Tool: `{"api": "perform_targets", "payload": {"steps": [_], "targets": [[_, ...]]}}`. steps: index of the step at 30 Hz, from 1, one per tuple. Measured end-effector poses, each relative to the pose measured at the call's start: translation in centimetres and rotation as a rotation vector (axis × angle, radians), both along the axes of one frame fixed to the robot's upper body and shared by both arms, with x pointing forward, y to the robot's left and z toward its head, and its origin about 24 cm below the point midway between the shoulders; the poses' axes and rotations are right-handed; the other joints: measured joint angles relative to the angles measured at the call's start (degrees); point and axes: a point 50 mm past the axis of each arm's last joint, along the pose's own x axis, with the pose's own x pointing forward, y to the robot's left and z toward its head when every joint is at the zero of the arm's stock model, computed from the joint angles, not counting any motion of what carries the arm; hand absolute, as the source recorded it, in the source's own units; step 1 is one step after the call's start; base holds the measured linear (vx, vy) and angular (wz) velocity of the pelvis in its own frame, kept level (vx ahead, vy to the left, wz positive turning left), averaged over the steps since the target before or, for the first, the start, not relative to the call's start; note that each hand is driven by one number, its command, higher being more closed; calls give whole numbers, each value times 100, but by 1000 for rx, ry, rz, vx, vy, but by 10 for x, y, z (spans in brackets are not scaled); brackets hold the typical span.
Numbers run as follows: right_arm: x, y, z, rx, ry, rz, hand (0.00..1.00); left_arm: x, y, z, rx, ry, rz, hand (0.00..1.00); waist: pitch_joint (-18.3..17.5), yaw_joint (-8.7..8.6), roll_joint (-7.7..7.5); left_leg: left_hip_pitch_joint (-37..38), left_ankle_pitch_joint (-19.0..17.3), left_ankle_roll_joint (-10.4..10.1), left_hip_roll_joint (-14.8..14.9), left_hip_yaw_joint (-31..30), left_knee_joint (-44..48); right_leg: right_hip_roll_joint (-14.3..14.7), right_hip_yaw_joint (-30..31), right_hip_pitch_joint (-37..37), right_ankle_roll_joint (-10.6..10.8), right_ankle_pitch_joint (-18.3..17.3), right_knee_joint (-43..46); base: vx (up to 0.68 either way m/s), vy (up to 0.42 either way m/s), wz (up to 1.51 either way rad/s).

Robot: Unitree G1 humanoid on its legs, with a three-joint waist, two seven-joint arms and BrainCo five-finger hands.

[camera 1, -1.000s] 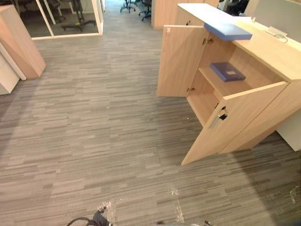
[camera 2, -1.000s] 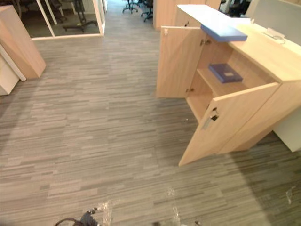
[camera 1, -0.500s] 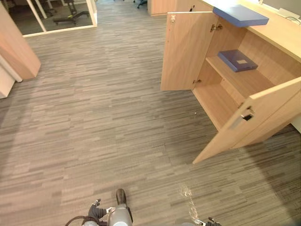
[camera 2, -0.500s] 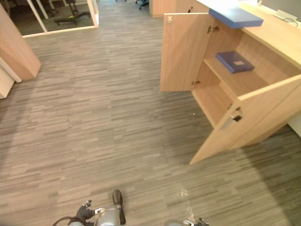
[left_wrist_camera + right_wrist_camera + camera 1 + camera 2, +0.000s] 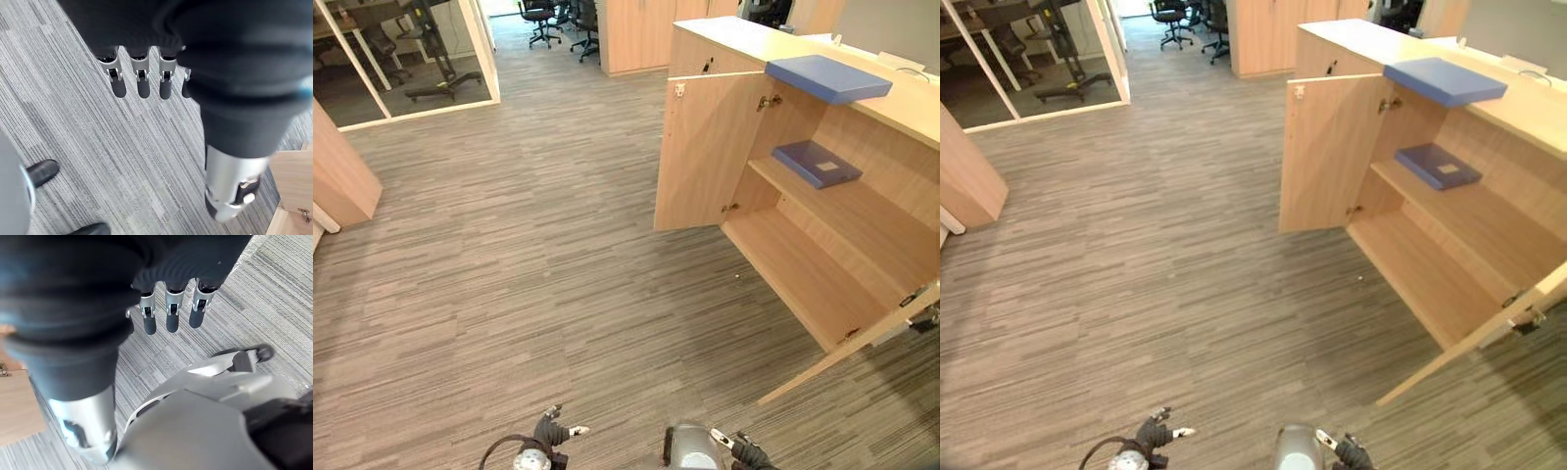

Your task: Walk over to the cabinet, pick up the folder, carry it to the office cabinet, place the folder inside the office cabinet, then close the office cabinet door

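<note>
**Both hands free, folder on the cabinet shelf, doors open**

- Left hand (image 5: 143,81): released, fingers straight and hanging over the carpet (image 5: 529,274), grasping nothing. The thumb sits apart from them.
- Right hand (image 5: 168,313): same, fingers relaxed and pointing down at the carpet, nothing in it.
- Folder (image 5: 817,163): dark blue, with a pale label on the cover. I see it lying flat on the upper shelf (image 5: 842,211) inside the office cabinet (image 5: 773,44), toward the far end near the left door's hinge side.
- A second, lighter blue folder (image 5: 827,78) lies on the cabinet top, directly above the one on the shelf. Its near edge sticks out over the opening.
- Left door (image 5: 705,152): swung wide, standing out from the cabinet front.
- Right door (image 5: 862,343): also swung out, at the lower right of my head view, with its handle (image 5: 922,318) toward the free edge.
- Lower shelf (image 5: 798,274) is bare wood.
- Far left: a glass partition (image 5: 411,59) and another wooden unit (image 5: 337,181), both well apart from the cabinet.
</note>
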Motion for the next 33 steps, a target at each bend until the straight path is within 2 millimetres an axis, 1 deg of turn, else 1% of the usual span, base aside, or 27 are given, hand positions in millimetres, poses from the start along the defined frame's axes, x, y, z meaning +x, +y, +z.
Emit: {"api": "perform_targets", "payload": {"steps": [1, 2, 3, 4, 5, 7, 9, 10, 12, 13, 14, 15, 16, 17, 19, 20, 22, 23, 24, 25, 26, 27, 28, 29, 30, 31, 33], "targets": [[0, 0, 0, 0, 0, -4, 0, 0, 0, 0, -3, -2, 11, 0, 1, 0, 3, 34, -54, -59, 32, 39, 13, 28, 6, -18, -23, 106, -328, 204, -211, -29], [-4, 0, -1, 3, 8, -16, 0, -1, 0, 0, -12, 0, 41, 0, 4, -16, 21, 99, -212, -195, 150, 97, 70, 120, -16, -14, -83, 599, -476, 260, -272, -40], [-7, -1, -1, 3, 14, -28, 0, 0, -1, 0, -24, -3, 68, 0, 0, -8, 58, 131, -364, -326, 333, 184, 161, 309, -47, -27, -197, 652, -405, 325, -330, -41], [-7, -2, -1, 1, 14, -28, 0, 0, -1, 0, -25, -3, 78, 0, -6, 2, 111, 148, -398, -359, 417, 253, 163, 389, -73, -3, -229, 552, -371, 325, -297, -33], [-10, -3, -1, 2, 20, -37, 0, -2, -4, -1, -39, 3, 94, 0, 19, -53, 146, 215, -417, -417, 572, 304, 160, 540, -144, 17, -295, 366, -301, 363, -281, -5], [-21, -4, -3, 5, 47, -56, 0, 0, -14, -1, -72, -2, 112, 0, 48, -72, 165, 324, -360, -520, 785, 442, 283, 720, -305, 212, -445, 182, -301, 377, -263, 15], [-32, -4, -5, 11, 72, -81, 0, 1, -20, -1, -96, -7, 142, 0, 46, -89, 164, 196, -423, -625, 1113, 490, 1073, 893, -451, 605, -463, 6, -546, 350, -275, 23], [-37, -3, -5, 17, 79, -114, 0, 2, -19, 0, -107, -21, 177, 0, 28, -101, 158, -238, -453, -699, 1419, 459, 2253, 1021, -506, 903, -496, -16, -814, 322, -311, 10], [-39, -8, -4, 10, 68, -155, 0, 1, -10, 2, -123, -47, 276, 0, -20, -75, 281, -1054, -125, -755, 1985, 280, 4273, 1340, -448, 1282, -559, -23, -1202, 326, -301, -27], [-40, -11, -3, 3, 60, -174, 0, -2, -1, 3, -119, -59, 348, 0, -48, -50, 355, -1462, -9, -757, 2295, 207, 5367, 1584, -323, 1509, -662, -26, -1413, 299, -193, -72], [-41, -12, -3, 4, 56, -192, 0, -6, 6, 4, -109, -66, 393, 0, -72, -10, 389, -1667, -8, -758, 2439, 198, 5955, 1727, -138, 1697, -748, -43, -1546, 326, -111, -99], [-39, -12, -2, 9, 51, -205, 0, -10, 13, 4, -98, -71, 434, 0, -76, 39, 369, -1890, -42, -714, 2434, 197, 6342, 1785, 76, 1920, -824, -60, -1674, 355, -63, -114], [-38, -12, -2, 7, 51, -209, 0, -11, 19, 5, -84, -76, 453, 0, -82, 100, 368, -2116, -109, -673, 2353, 248, 6369, 1809, 351, 2087, -907, -47, -1810, 357, -46, -106], [-37, -12, -2, 7, 48, -208, 0, -12, 21, 5, -80, -78, 464, 0, -83, 130, 366, -2261, -152, -651, 2298, 246, 6301, 1810, 482, 2149, -922, -41, -1869, 449, -17, -112], [-32, -12, -2, 8, 41, -202, 0, -14, 25, 6, -78, -82, 498, 0, -73, 223, 342, -2672, -375, -638, 2059, 179, 5755, 1780, 873, 2353, -932, -23, -2025, 393, 10, -109], [-26, -11, -1, 12, 30, -200, 0, -16, 28, 5, -71, -79, 520, 0, -36, 289, 319, -2792, -519, -607, 1905, 178, 5093, 1723, 1170, 2515, -856, -15, -2116, 335, 55, -115], [-17, -9, -1, 21, 12, -195, 0, -17, 30, 5, -66, -79, 531, 0, 4, 321, 270, -2873, -545, -629, 1595, 147, 3816, 1544, 1431, 2804, -655, -87, -2195, 480, 143, -104], [-15, -7, -1, 25, 7, -189, 0, -16, 30, 6, -64, -80, 526, 0, 9, 322, 260, -2890, -424, -609, 1394, 120, 2892, 1407, 1489, 3006, -510, -168, -2204, 538, 240, -75], [-14, -6, -1, 28, 6, -188, 0, -16, 29, 6, -62, -81, 525, 0, 5, 323, 266, -2941, -149, -612, 1248, 51, 2012, 1299, 1563, 3156, -354, -257, -2207, 360, 181, -61], [-14, -5, -1, 28, 6, -187, 0, -16, 29, 5, -60, -80, 522, 0, 6, 326, 269, -2966, -17, -633, 1209, -12, 1624, 1259, 1628, 3238, -277, -302, -2211, 512, 299, -62], [-13, -4, -1, 30, 3, -187, 0, -14, 29, 6, -60, -91, 523, 0, 0, 346, 276, -3057, 149, -653, 1194, -171, 1156, 1206, 1739, 3381, -101, -409, -2213, 566, 342, -75], [-15, -4, -1, 31, 9, -188, 0, -13, 31, 7, -57, -97, 520, 0, -13, 380, 286, -3152, 242, -596, 1202, -302, 959, 1130, 1901, 3516, 75, -526, -2204, 681, 423, -81], [-17, -3, -2, 34, 16, -189, 0, -14, 32, 7, -53, -96, 520, 0, -10, 416, 252, -3148, 618, -620, 1166, -374, 1080, 1045, 2025, 3600, 132, -569, -2191, 568, 380, -93], [-20, -1, -3, 40, 30, -187, 0, -15, 31, 5, -50, -81, 505, 0, -160, 458, 241, -3140, 1168, -576, 1032, -405, 1191, 856, 2271, 3575, 175, -552, -2100, 551, 379, -88], [-21, 1, -4, 46, 39, -188, 0, -16, 33, 4, -39, -69, 489, 0, -263, 444, 146, -3183, 1192, -491, 877, -382, 1440, 672, 2445, 3448, 125, -421, -1945, 641, 440, -78], [-22, 3, -5, 52, 46, -186, 0, -16, 35, 4, -34, -66, 480, 0, -319, 431, 90, -3262, 993, -398, 784, -297, 1713, 523, 2572, 3355, 44, -255, -1813, 514, 357, -46], [-24, 3, -7, 60, 61, -195, 0, -15, 39, 4, -21, -63, 474, 0, -429, 412, -6, -3269, 487, -259, 618, -193, 2299, 249, 2820, 3279, 71, 144, -1472, 422, 298, -40]]}}
